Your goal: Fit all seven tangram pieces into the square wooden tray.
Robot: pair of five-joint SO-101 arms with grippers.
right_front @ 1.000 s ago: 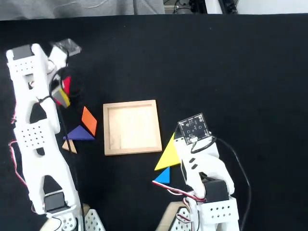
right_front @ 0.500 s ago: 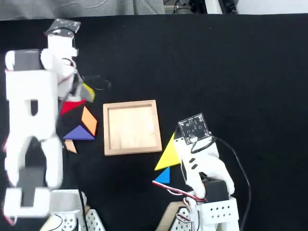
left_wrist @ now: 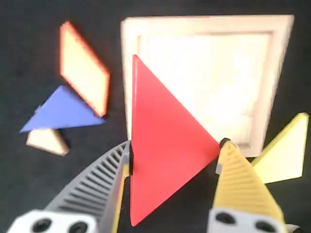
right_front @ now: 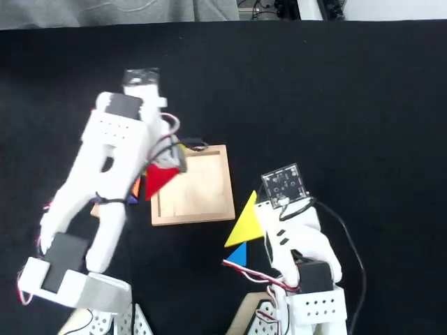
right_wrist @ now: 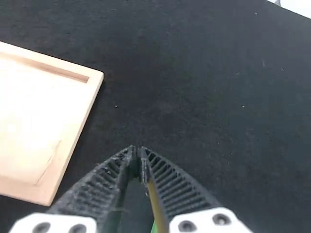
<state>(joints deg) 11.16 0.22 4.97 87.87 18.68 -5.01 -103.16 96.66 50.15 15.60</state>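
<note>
My left gripper (right_front: 167, 166) is shut on the large red triangle (right_front: 158, 179) and holds it over the left rim of the square wooden tray (right_front: 192, 218). In the left wrist view the red triangle (left_wrist: 165, 145) spans the gap between both fingers, above the tray (left_wrist: 204, 24), whose inside is bare. An orange parallelogram (left_wrist: 82, 73), a purple triangle (left_wrist: 60, 111) and a small tan triangle (left_wrist: 46, 141) lie left of the tray. A large yellow triangle (right_front: 244, 222) and a small blue triangle (right_front: 236, 255) lie by the right arm (right_front: 293, 237). My right gripper (right_wrist: 137, 151) is shut on nothing, near the tray's corner (right_wrist: 77, 116).
The table is black cloth (right_front: 349, 105), bare across its far and right parts. The left arm's white links (right_front: 91, 209) hang over the loose pieces left of the tray. Both arm bases stand at the near edge.
The left arm has swung from the far left of the table toward the tray, carrying the red triangle. The right arm has not moved.
</note>
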